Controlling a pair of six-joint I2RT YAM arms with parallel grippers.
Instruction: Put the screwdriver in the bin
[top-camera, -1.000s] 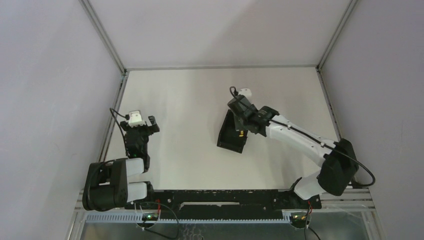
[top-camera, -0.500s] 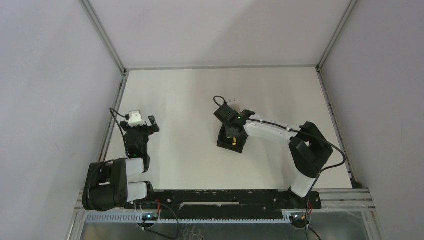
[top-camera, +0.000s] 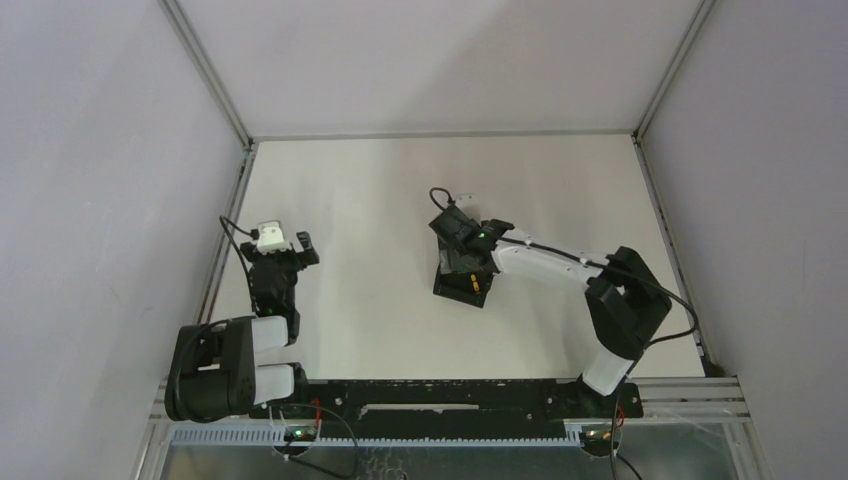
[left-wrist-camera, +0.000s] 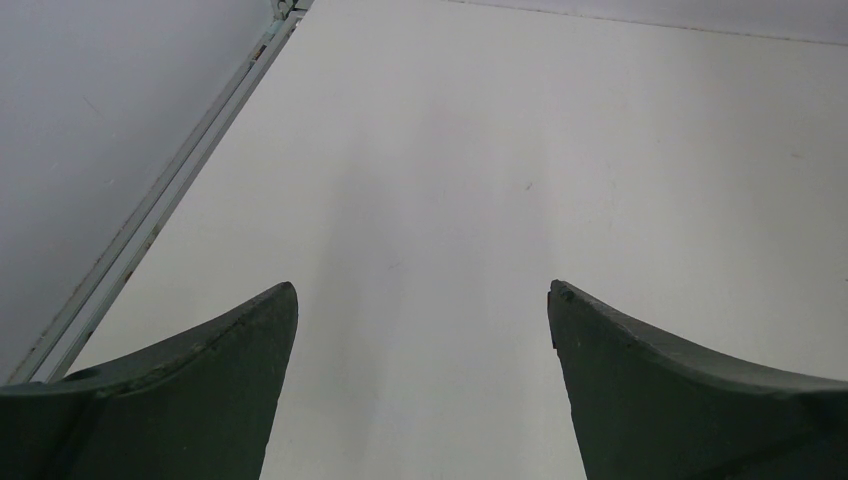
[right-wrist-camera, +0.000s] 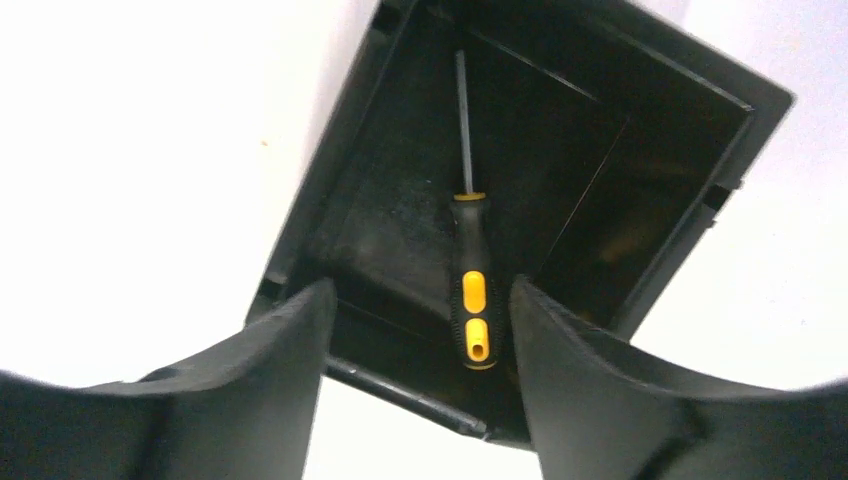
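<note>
Well, the screwdriver (right-wrist-camera: 472, 300) lies flat inside the bin (right-wrist-camera: 560, 140), its handle at the near end and its shaft running toward the far end. The right end effector (right-wrist-camera: 420, 290) hangs just above it, fingers spread wide either side of the handle, holding nothing. The left end effector (left-wrist-camera: 422, 290) is wide too, over bare bench (left-wrist-camera: 450, 120) well to the left. The tool looks light and stiff. The thin shaft would likely slip, so I'd pinch the thicker handle mid-length.

The bin (right-wrist-camera: 650, 140) looks matt plastic (screwdriver (right-wrist-camera: 472, 290) shaft metal).
</note>
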